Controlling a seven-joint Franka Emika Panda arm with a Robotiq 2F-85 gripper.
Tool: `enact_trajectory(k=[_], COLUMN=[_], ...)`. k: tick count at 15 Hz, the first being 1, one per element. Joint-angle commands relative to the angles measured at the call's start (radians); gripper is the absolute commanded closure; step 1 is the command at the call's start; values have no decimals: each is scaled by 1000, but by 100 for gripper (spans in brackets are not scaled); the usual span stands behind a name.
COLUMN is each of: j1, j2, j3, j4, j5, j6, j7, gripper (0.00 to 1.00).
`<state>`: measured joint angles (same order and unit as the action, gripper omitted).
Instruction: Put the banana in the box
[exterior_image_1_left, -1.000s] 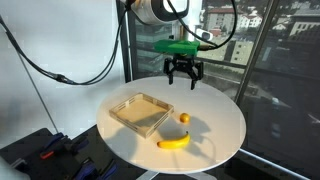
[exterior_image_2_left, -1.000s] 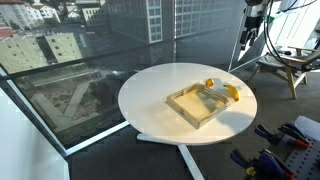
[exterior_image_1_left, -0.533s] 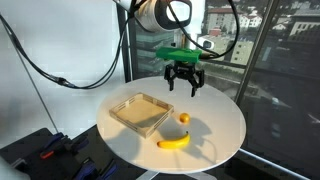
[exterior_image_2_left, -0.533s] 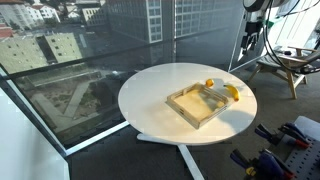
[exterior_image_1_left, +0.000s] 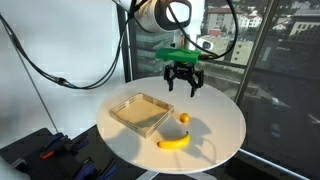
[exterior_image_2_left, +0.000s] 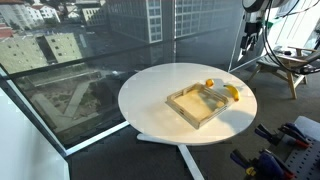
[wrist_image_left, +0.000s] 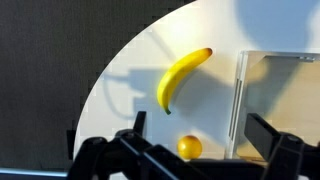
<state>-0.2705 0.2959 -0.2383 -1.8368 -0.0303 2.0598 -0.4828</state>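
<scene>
Gripper (exterior_image_1_left: 183, 90) sits slightly lower, claw wide, empty | banana (exterior_image_1_left: 174, 143) near table (exterior_image_1_left: 215, 125) edge | risk: skewed descent nudges it off

Box (wrist_image_left: 285, 95) partly beyond wrist-view edge

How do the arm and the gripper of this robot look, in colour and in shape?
The arm is white, with rounded joints and a dark ring at one joint. The gripper is black with short dark fingers, and it sits under a bright green bracket. Thick black cables hang in loops beside the arm.
</scene>
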Motion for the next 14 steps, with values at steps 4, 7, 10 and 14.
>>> enact_trajectory(k=[4, 7, 10, 14], j1=[-20, -20, -19, -23], j2=[0, 0, 8, 37], j3=[21, 21, 23, 26], j4=[3, 3, 18, 63], j5=[-7, -7, -4, 10], j6=[-3, -3, -1, -17], j7=[4, 4, 14, 33], gripper=[0, 0, 0, 0])
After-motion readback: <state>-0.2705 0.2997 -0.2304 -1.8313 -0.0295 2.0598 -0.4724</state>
